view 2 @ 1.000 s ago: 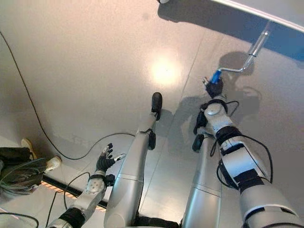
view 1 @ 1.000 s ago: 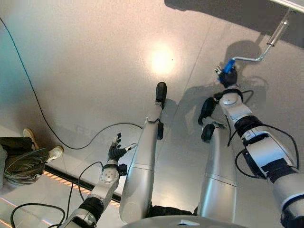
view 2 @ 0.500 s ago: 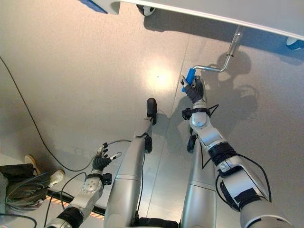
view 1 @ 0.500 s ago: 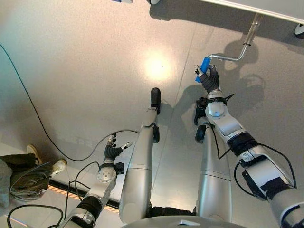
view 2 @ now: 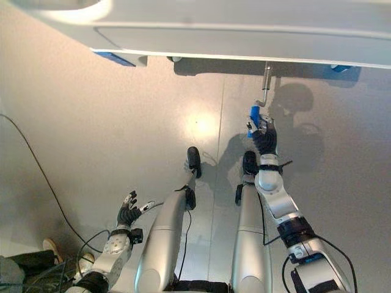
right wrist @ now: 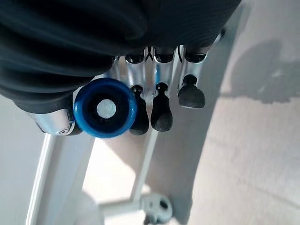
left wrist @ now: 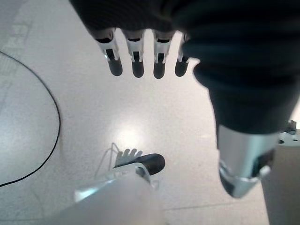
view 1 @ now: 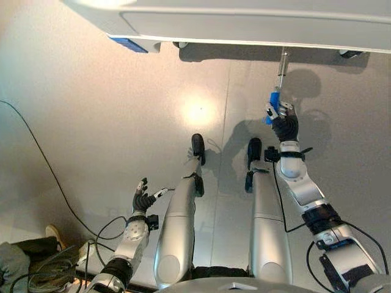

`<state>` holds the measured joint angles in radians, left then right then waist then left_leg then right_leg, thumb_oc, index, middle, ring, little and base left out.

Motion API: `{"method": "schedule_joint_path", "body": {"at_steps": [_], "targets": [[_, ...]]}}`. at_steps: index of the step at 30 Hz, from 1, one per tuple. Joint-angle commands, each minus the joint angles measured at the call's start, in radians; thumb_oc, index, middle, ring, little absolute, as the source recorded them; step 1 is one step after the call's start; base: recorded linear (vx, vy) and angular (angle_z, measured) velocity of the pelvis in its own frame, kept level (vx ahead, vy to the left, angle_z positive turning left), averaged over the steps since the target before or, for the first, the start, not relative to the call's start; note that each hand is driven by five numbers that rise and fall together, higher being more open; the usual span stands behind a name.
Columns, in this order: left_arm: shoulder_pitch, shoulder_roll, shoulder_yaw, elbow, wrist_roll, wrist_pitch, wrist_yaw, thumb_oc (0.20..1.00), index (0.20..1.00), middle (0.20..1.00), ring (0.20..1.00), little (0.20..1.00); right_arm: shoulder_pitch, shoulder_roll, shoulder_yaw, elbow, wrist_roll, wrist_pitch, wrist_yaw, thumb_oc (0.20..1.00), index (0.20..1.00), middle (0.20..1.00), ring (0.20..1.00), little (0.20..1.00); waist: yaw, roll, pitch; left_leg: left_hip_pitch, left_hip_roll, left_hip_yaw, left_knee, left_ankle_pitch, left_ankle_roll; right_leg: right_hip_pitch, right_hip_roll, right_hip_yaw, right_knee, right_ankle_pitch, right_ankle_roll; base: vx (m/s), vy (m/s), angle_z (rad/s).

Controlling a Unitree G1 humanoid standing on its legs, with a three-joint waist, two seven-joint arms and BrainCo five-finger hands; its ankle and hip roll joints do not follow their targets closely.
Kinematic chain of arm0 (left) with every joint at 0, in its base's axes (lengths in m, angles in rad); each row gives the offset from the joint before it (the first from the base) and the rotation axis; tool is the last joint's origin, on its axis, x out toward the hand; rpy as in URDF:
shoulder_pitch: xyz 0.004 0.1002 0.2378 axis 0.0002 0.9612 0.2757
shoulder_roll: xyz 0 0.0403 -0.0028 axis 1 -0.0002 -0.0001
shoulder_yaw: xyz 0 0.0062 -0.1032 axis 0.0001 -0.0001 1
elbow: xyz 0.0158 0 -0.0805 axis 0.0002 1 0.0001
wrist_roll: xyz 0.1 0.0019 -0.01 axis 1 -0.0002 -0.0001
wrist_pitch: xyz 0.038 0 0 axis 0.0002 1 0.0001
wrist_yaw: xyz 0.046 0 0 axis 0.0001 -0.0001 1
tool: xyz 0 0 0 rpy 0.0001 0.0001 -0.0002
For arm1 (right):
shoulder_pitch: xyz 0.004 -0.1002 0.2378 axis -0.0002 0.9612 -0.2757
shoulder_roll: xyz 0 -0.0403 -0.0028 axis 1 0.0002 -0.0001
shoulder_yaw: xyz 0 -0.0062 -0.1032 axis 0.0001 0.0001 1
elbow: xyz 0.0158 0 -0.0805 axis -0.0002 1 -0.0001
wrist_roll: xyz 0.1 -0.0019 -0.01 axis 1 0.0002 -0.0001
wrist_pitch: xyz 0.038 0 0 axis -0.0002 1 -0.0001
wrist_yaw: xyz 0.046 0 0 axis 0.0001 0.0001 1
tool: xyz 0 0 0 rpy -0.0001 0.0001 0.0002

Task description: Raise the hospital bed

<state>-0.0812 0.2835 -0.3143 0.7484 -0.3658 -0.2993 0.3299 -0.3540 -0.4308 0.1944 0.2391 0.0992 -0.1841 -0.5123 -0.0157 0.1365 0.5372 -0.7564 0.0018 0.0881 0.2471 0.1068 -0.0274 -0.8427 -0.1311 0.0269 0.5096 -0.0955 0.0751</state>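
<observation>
Crank handle (view 1: 274,105) swung round under bed (view 1: 244,24), R hand (view 1: 285,127) still gripping; L hand (view 1: 142,200) open.

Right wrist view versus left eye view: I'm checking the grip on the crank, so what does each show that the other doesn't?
Right wrist view: the blue handle's round end, fingers curled beside it. Left eye view: the bed's outer edge, the crank rod hanging from it, and the left hand open and idle low over the floor. Both: the right hand shut on the blue handle.
</observation>
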Motion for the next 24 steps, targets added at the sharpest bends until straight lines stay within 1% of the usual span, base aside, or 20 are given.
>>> {"method": "schedule_joint_path", "body": {"at_steps": [1,2,4,5,9,11,12,13,15,16,17,18,21,22,23,24], "targets": [[0.092,0.011,0.049,0.036,0.007,-0.014,0.000,1.000,1.000,1.000,1.000,1.000,0.005,-0.041,-0.152,-0.203,-0.020,-0.178,-0.119,0.200,0.200,0.200,0.200,0.200,-0.045,-0.028,-0.017,0.040,-0.016,0.000,0.064,-0.054,-0.048,0.049,0.008,0.015,-0.135,0.134,0.075,-0.01,-0.022,-0.09],[0.092,0.011,0.049,0.036,0.007,-0.014,0.000,1.000,1.000,1.000,1.000,1.000,0.005,-0.041,-0.152,-0.203,-0.020,-0.178,-0.119,0.200,0.200,0.200,0.200,0.200,-0.045,-0.028,-0.017,0.040,-0.016,0.000,0.064,-0.054,-0.048,0.049,0.008,0.016,-0.135,0.134,0.075,0.00,-0.050,-0.17],[0.095,0.011,0.056,0.036,0.002,-0.018,-0.001,1.000,1.000,1.000,1.000,1.000,0.016,-0.050,-0.195,-0.151,-0.022,-0.169,-0.160,0.200,0.200,0.200,0.200,0.200,-0.049,-0.029,-0.017,0.057,-0.013,0.000,0.047,-0.049,-0.050,0.063,0.013,0.018,-0.149,0.138,0.075,0.00,-0.043,-0.13],[0.096,0.011,0.056,0.036,0.002,-0.018,-0.001,1.000,1.000,1.000,1.000,1.000,0.016,-0.050,-0.195,-0.151,-0.022,-0.169,-0.161,0.200,0.200,0.200,0.200,0.200,-0.049,-0.029,-0.017,0.058,-0.013,0.000,0.047,-0.049,-0.050,0.064,0.013,0.018,-0.149,0.138,0.075,0.00,0.000,0.00],[0.094,0.004,0.052,0.052,0.005,-0.018,0.005,1.000,1.000,1.000,1.000,1.000,0.013,-0.052,-0.225,-0.067,-0.017,-0.154,-0.214,0.200,0.200,0.200,0.200,0.200,-0.051,-0.029,-0.017,0.073,-0.007,0.004,0.037,-0.048,-0.051,0.076,0.019,0.025,-0.159,0.142,0.074,0.00,-0.020,0.00],[0.094,0.007,0.050,0.045,0.006,-0.019,0.010,1.000,1.000,1.000,1.000,1.000,0.009,-0.061,-0.239,0.042,0.012,-0.145,-0.238,0.200,0.200,0.200,0.200,0.200,-0.049,-0.023,-0.017,0.077,-0.007,0.003,0.036,-0.045,-0.055,0.081,0.020,0.025,-0.159,0.141,0.072,0.01,-0.055,-0.02],[0.094,0.007,0.050,0.045,0.006,-0.019,0.010,1.000,1.000,1.000,1.000,1.000,0.007,-0.062,-0.239,0.045,0.013,-0.146,-0.238,0.200,0.200,0.200,0.200,0.200,-0.049,-0.023,-0.017,0.076,-0.007,0.003,0.036,-0.045,-0.056,0.081,0.020,0.025,-0.160,0.141,0.072,0.01,-0.049,-0.01],[0.091,0.007,0.046,0.045,-0.002,-0.022,0.008,1.000,1.000,1.000,1.000,1.000,-0.009,-0.070,-0.238,0.106,0.035,-0.135,-0.241,0.200,0.200,0.200,0.200,0.200,-0.047,-0.018,-0.017,0.077,-0.006,0.000,0.032,-0.042,-0.057,0.082,0.021,0.024,-0.160,0.140,0.070,0.00,0.000,0.00],[0.091,0.006,0.044,0.047,-0.003,-0.022,0.009,1.000,1.000,1.000,1.000,1.000,-0.012,-0.072,-0.237,0.128,0.044,-0.129,-0.240,0.200,0.200,0.200,0.200,0.200,-0.047,-0.018,-0.017,0.079,-0.005,0.001,0.027,-0.040,-0.058,0.081,0.023,0.023,-0.163,0.141,0.069,0.00,-0.018,0.00],[0.085,0.006,0.042,0.052,-0.004,-0.019,0.013,1.000,1.000,1.000,1.000,1.000,-0.022,-0.077,-0.229,0.181,0.067,-0.121,-0.231,0.200,0.200,0.200,0.200,0.200,-0.047,-0.019,-0.017,0.082,-0.002,0.001,0.023,-0.039,-0.058,0.080,0.026,0.025,-0.163,0.142,0.067,0.00,0.000,0.00],[0.085,0.006,0.042,0.053,-0.004,-0.019,0.013,1.000,1.000,1.000,1.000,1.000,-0.024,-0.078,-0.228,0.183,0.068,-0.122,-0.231,0.200,0.200,0.200,0.200,0.200,-0.047,-0.019,-0.017,0.082,-0.002,0.002,0.022,-0.039,-0.058,0.080,0.026,0.025,-0.163,0.142,0.067,0.01,-0.048,-0.01],[0.085,0.003,0.036,0.050,-0.006,-0.015,0.012,1.000,1.000,1.000,1.000,1.000,-0.039,-0.086,-0.205,0.257,0.097,-0.109,-0.207,0.200,0.200,0.200,0.200,0.200,-0.046,-0.019,-0.017,0.086,0.001,0.002,0.019,-0.036,-0.059,0.081,0.028,0.023,-0.162,0.143,0.065,0.00,-0.032,-0.02],[0.081,0.001,0.033,0.056,-0.006,-0.014,0.013,1.000,1.000,1.000,1.000,1.000,-0.053,-0.089,-0.187,0.308,0.102,-0.096,-0.197,0.200,0.200,0.200,0.200,0.200,-0.047,-0.022,-0.017,0.091,0.003,0.002,0.018,-0.035,-0.060,0.085,0.031,0.022,-0.163,0.142,0.064,0.00,-0.037,-0.01],[0.073,-0.002,0.024,0.067,-0.007,-0.011,0.011,1.000,1.000,1.000,1.000,1.000,-0.076,-0.090,-0.168,0.407,0.130,-0.086,-0.174,0.200,0.200,0.200,0.200,0.200,-0.043,-0.025,-0.017,0.099,0.005,0.000,0.015,-0.034,-0.061,0.092,0.033,0.020,-0.163,0.144,0.063,0.00,-0.034,-0.03],[0.073,-0.003,0.025,0.068,-0.007,-0.012,0.011,1.000,1.000,1.000,1.000,1.000,-0.079,-0.091,-0.166,0.412,0.132,-0.090,-0.172,0.200,0.200,0.200,0.200,0.200,-0.044,-0.025,-0.017,0.099,0.005,0.000,0.014,-0.034,-0.061,0.092,0.033,0.020,-0.164,0.144,0.063,0.00,-0.052,-0.02],[0.066,-0.005,0.019,0.075,-0.005,-0.009,0.010,1.000,1.000,1.000,1.000,1.000,-0.096,-0.093,-0.149,0.471,0.141,-0.077,-0.159,0.200,0.200,0.200,0.200,0.200,-0.042,-0.026,-0.017,0.106,0.008,0.000,0.011,-0.032,-0.061,0.100,0.033,0.018,-0.167,0.145,0.062,0.00,-0.038,-0.02]]}}
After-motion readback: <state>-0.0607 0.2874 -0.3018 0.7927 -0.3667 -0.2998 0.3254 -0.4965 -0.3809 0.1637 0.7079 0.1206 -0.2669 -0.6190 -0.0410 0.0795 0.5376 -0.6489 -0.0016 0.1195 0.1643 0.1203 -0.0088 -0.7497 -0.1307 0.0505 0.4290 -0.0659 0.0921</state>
